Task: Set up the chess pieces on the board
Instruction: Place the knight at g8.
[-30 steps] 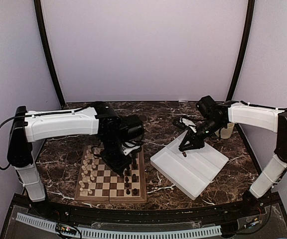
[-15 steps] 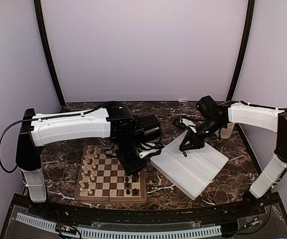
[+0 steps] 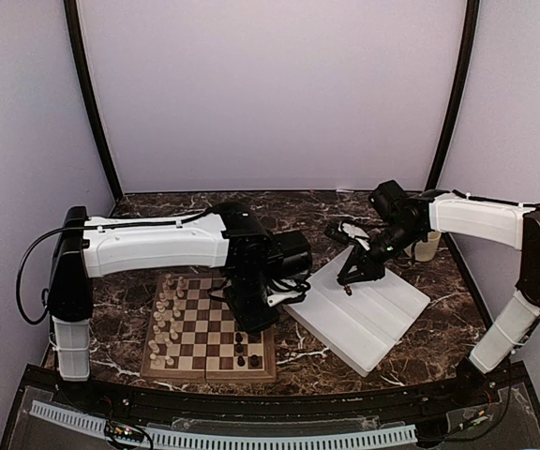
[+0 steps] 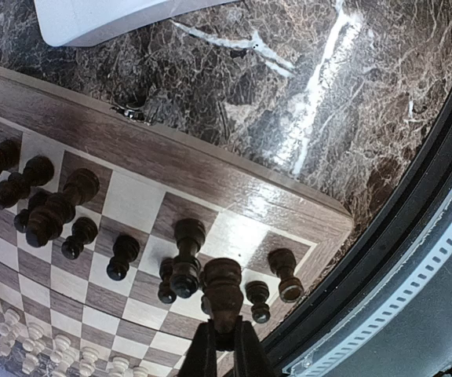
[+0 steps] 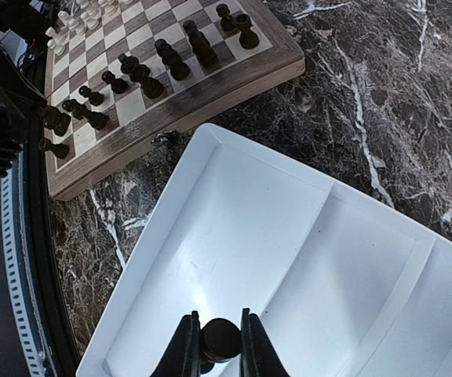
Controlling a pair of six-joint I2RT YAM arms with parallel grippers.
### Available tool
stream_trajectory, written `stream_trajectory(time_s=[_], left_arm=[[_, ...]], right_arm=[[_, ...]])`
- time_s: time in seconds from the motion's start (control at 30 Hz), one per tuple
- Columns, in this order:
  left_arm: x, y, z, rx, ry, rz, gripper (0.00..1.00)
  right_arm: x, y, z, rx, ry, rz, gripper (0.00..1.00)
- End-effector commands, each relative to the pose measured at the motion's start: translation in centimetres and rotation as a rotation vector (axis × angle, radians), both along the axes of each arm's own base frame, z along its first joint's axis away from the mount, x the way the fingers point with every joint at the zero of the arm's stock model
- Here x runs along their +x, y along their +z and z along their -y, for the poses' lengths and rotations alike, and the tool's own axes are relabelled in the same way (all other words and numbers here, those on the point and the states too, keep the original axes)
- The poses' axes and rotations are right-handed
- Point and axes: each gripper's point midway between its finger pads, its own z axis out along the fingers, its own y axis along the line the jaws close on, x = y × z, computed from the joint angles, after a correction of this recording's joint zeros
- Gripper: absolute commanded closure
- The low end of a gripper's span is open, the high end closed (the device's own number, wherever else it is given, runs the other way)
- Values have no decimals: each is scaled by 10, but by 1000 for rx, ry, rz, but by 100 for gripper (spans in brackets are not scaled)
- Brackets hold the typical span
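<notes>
Since one second ago the left arm has swung right, from over the middle of the board (image 3: 206, 367) to its right edge beside the white tray (image 3: 373, 323); right arm unchanged. The left gripper (image 4: 224, 345) is clamped on a dark chess piece (image 4: 222, 284), held in line with the fingers, presumably so it can go straight down onto a square. The right gripper (image 5: 220, 353) pinches a second dark piece (image 5: 220, 338) low over the tray's wide compartment, likely waiting its turn. Top view gives the arm layout and the cream men (image 3: 162, 328) on the board's left, but not what the left gripper holds; left wrist view shows dark men (image 4: 61, 208) standing near the corner, with marble desk (image 4: 304, 94) beyond the frame.
</notes>
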Motion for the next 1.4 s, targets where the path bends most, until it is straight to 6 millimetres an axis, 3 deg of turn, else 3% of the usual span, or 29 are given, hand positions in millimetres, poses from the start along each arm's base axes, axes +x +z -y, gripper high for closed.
stream_trajectory(time_s=[0.0,0.4,0.8,1.0,1.37], left_arm=[[-5,0,-3,21,-25,-17,100],[-12,-9,-2,38,-43,-46,99],[-17,5,-2,33,-51,-8,100],[-16,-8,-10,89,-66,13,100],[-15,-20,-6,110,-81,0,100]], right_arm=[[-4,2,0,2,13,22,90],[-5,1,0,4,15,19,90],[-5,2,-1,7,15,18,90],[-4,4,-1,9,13,17,90],[-6,3,0,4,13,22,90]])
